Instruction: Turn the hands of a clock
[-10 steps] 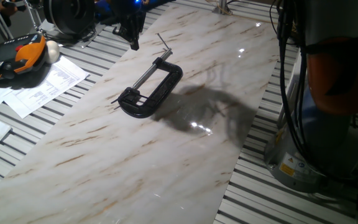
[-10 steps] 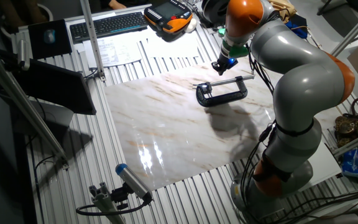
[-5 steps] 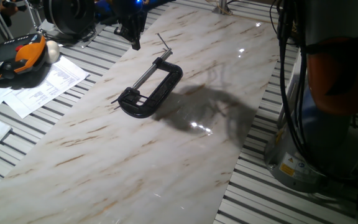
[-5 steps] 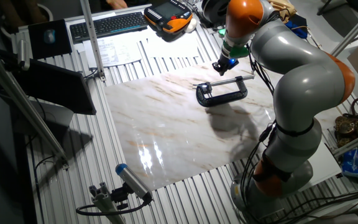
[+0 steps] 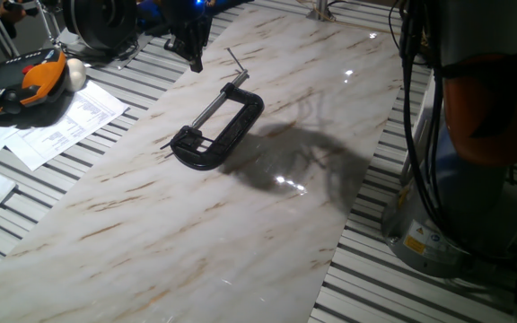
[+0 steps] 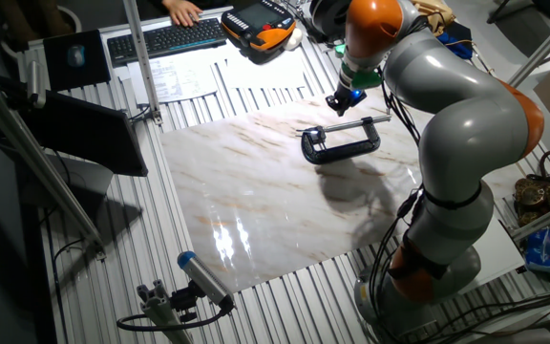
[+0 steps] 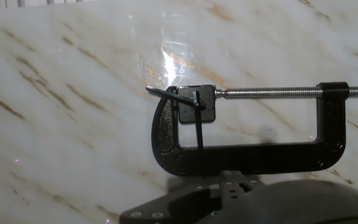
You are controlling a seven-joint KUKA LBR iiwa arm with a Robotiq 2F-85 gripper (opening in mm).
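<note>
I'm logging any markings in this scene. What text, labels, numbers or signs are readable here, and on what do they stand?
No text can be read in any view.
Printed sheets beside the marble slab: lines too small and blurred to read.
Yellow warning label on the robot base: too small to read.
Black C-clamp and small clock in its jaw: no visible lettering.

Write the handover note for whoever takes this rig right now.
Gripper: hangs above the far edge of the marble slab, touching nothing; shut.
Clock: small black square held in the jaw of the black C-clamp, which lies flat on the slab. One thin hand points up-left, one straight down in the hand view.
Done: nothing visible.
Left: descend to the hands and turn them.
</note>
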